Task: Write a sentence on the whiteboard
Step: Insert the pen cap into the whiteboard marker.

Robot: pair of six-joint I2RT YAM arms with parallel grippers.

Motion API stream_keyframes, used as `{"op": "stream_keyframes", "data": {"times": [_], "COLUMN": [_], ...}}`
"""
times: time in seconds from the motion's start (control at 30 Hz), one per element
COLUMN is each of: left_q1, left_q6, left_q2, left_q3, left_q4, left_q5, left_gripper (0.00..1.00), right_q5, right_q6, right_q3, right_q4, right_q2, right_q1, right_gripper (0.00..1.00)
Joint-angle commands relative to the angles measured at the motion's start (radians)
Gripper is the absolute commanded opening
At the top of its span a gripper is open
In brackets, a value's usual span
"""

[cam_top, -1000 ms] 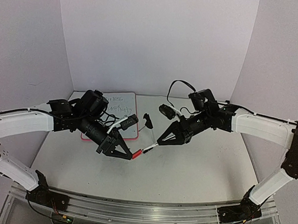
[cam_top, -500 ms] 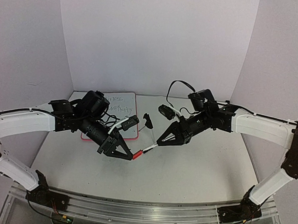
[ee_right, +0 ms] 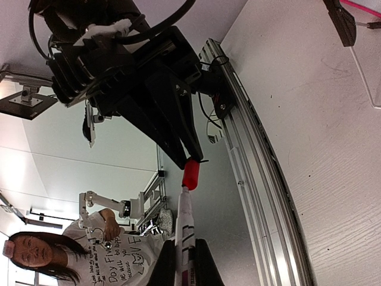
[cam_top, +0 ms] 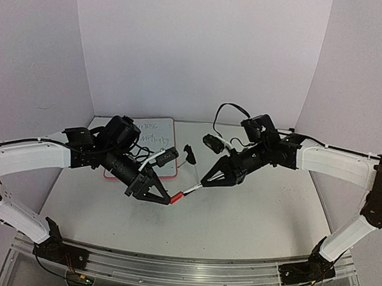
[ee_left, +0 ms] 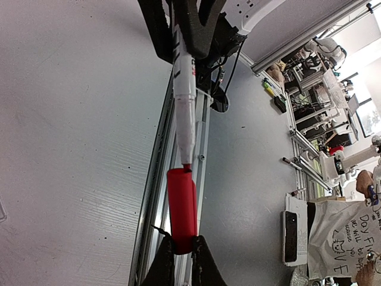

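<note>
Both claws are shut on something: my left claw (ee_left: 181, 253) is pinched narrow on the base of the red cap (ee_left: 181, 208), and my right claw (ee_right: 183, 262) is closed just as tight round the barrel of the marker pen (ee_right: 184, 229). They meet above the table (cam_top: 251, 216), in front of the whiteboard (cam_top: 170, 177) and off its near right corner. Pen and cap lie in one line, and the pen's reddish tip is right at the cap's mouth. From my left wrist the tip touches the cap's rim, but I cannot tell whether it has gone in at all. A black clip (cam_top: 190, 154) stands just right of the whiteboard. The whiteboard itself sits at the far left of the table, near the back wall, and the sentence (cam_top: 152, 132) is on its upper part as two lines of thin strokes. As I judge it, the writing is done or nearly so, and what is left is to press the cap home and put the pen down. The same pose would fit pulling the cap off to write more, though, and I cannot settle that from here. My left arm covers the whiteboard's left side and much of its lower half. The letters are too small to read, and I cannot make out its stand.
</note>
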Motion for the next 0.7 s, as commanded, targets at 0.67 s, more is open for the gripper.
{"op": "stream_keyframes", "data": {"times": [0.67], "left_q1": [-0.004], "left_q6": [0.008], "left_q2": [0.000], "left_q3": [0.044], "left_q4": [0.062], "left_q5": [0.022], "left_gripper": [0.00], "right_q5": [-0.017], "right_q6": [-0.018], "right_q3": [0.005], "right_q4": [0.022], "right_q2": [0.038], "right_q1": [0.022], "right_gripper": [0.00]}}
